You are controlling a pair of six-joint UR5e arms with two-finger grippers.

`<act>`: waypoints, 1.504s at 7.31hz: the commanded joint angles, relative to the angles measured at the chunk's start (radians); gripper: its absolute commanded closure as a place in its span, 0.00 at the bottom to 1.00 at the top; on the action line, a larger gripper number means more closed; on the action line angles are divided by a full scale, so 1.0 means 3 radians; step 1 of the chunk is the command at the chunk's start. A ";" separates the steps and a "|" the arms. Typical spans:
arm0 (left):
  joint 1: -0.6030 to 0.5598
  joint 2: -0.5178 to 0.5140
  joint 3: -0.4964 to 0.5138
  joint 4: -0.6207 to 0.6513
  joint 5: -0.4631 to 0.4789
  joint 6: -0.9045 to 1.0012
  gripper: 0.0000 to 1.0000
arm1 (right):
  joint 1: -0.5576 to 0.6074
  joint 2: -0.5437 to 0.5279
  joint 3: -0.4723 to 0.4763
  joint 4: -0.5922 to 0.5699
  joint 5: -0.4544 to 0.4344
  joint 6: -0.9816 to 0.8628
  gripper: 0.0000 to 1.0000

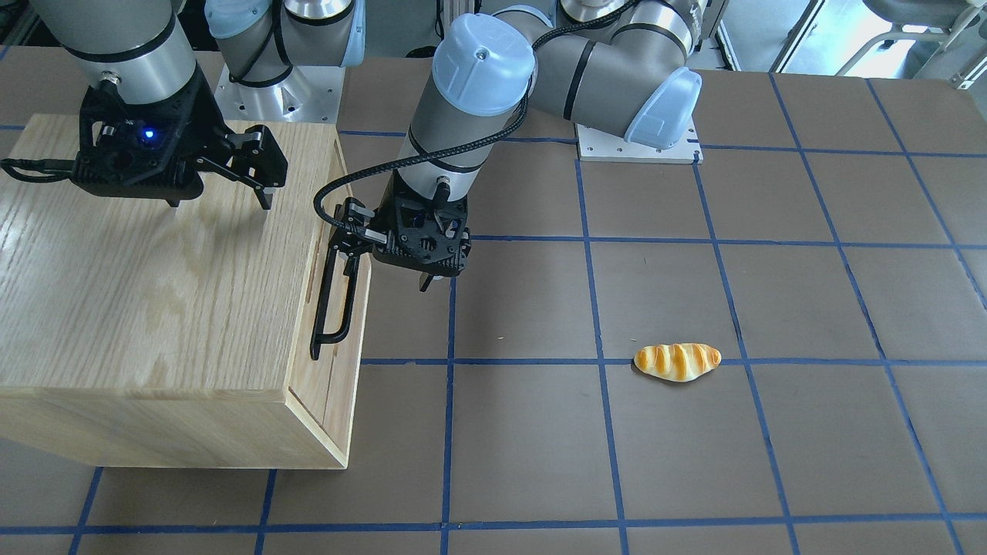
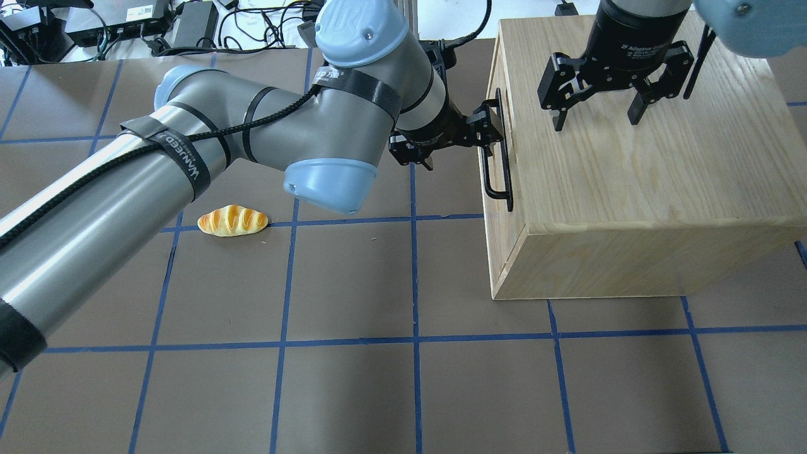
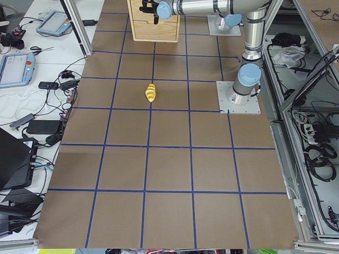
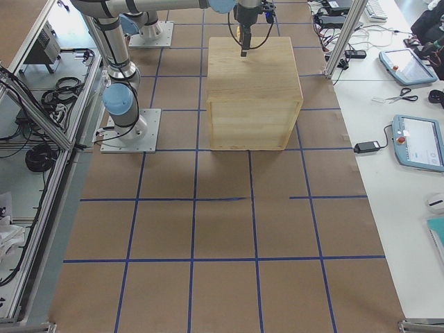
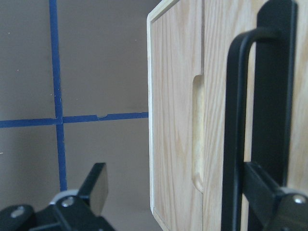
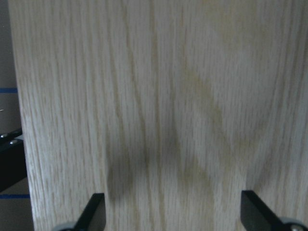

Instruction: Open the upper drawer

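Observation:
The upper drawer (image 1: 345, 339) sits closed in the oak cabinet (image 1: 154, 293), its front flush with the cabinet face. Its long black bar handle (image 1: 333, 301) also shows in the overhead view (image 2: 498, 167) and in the left wrist view (image 5: 235, 134). My left gripper (image 1: 345, 250) (image 2: 492, 126) is open at the handle's far end. In the left wrist view the bar stands between the fingers (image 5: 96, 185), close to the right one. My right gripper (image 2: 592, 116) (image 6: 175, 216) is open and empty just above the cabinet top (image 6: 159, 96).
A yellow bread roll (image 1: 677, 361) (image 2: 232, 221) lies on the brown table, well away from the cabinet. A second panel with a finger notch (image 5: 197, 130) sits beside the handled front. The cabinet stands towards the table's right end (image 4: 253, 83).

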 commanded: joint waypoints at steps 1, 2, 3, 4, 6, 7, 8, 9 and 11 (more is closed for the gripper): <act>-0.0012 -0.0032 0.0002 0.0000 0.0004 0.0007 0.00 | 0.0000 0.0000 0.0000 0.0000 0.0000 0.0001 0.00; -0.0012 -0.0027 0.0012 0.0000 0.0004 0.0037 0.00 | 0.0000 0.0000 0.0000 0.0000 0.0000 -0.0004 0.00; -0.0012 -0.0037 0.0043 -0.0005 0.0029 0.0053 0.00 | 0.0000 0.0000 0.0000 0.0000 0.0000 -0.0004 0.00; -0.0012 -0.0037 0.0048 -0.0005 0.0040 0.0058 0.00 | 0.0000 0.0000 0.0000 0.0000 0.0000 0.0001 0.00; -0.0012 -0.0047 0.0048 -0.0005 0.0050 0.0063 0.00 | 0.0000 0.0000 0.0000 0.0000 0.0000 0.0001 0.00; -0.0012 -0.0062 0.0048 -0.0005 0.0050 0.0063 0.00 | -0.0005 0.0000 0.0000 0.0000 0.0000 -0.0004 0.00; -0.0012 -0.0072 0.0048 -0.0005 0.0050 0.0058 0.00 | 0.0000 0.0000 0.0005 0.0000 0.0000 -0.0004 0.00; -0.0012 -0.0067 0.0048 0.0000 0.0055 0.0063 0.00 | 0.0000 0.0000 0.0005 0.0000 0.0000 -0.0004 0.00; -0.0012 -0.0073 0.0048 -0.0005 0.0187 0.0093 0.00 | 0.0000 0.0000 0.0005 0.0000 0.0000 -0.0004 0.00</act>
